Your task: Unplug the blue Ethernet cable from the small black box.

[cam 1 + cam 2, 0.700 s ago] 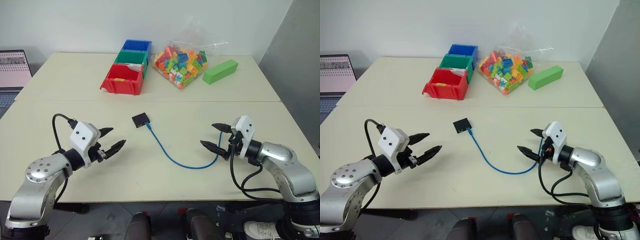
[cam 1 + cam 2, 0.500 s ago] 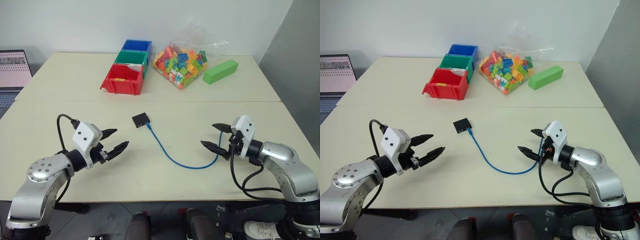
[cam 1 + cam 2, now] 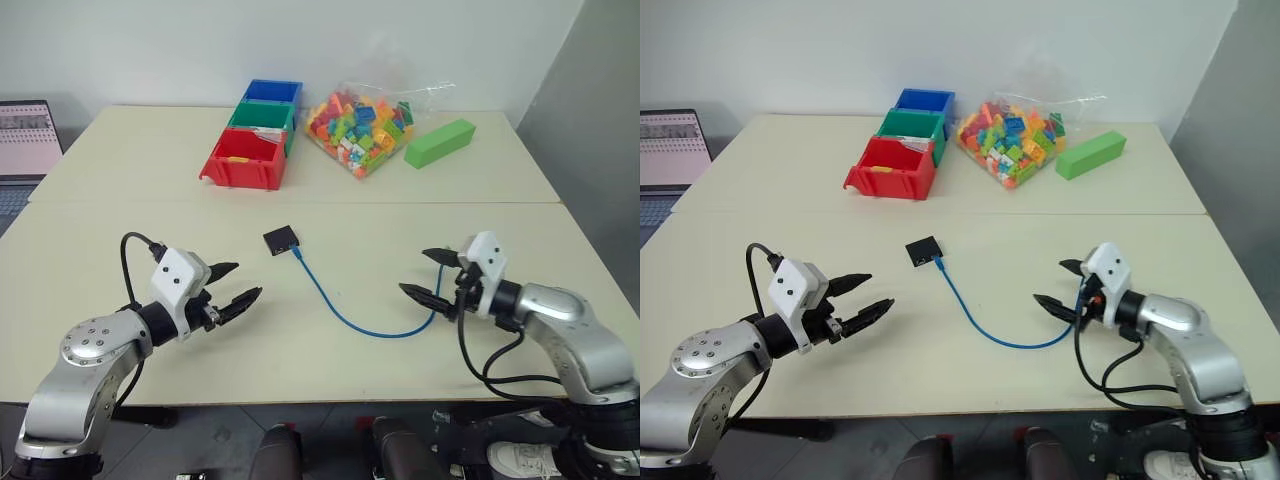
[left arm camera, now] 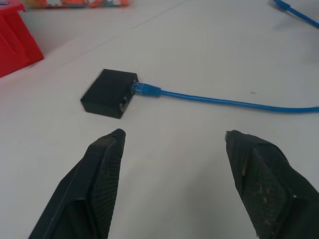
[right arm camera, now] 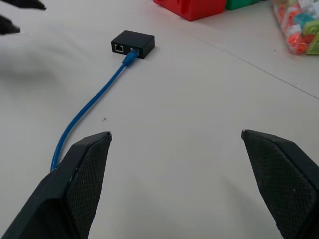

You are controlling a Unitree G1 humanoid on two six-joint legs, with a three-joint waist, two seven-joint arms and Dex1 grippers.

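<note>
While the blue Ethernet cable (image 3: 345, 311) sits plugged into the small black box (image 3: 281, 239), both claws — left claw (image 3: 234, 285), right claw (image 3: 428, 275) — hover released, grasping nothing.

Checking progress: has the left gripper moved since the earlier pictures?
Yes. The left gripper has advanced toward the small black box, which stays put.
</note>
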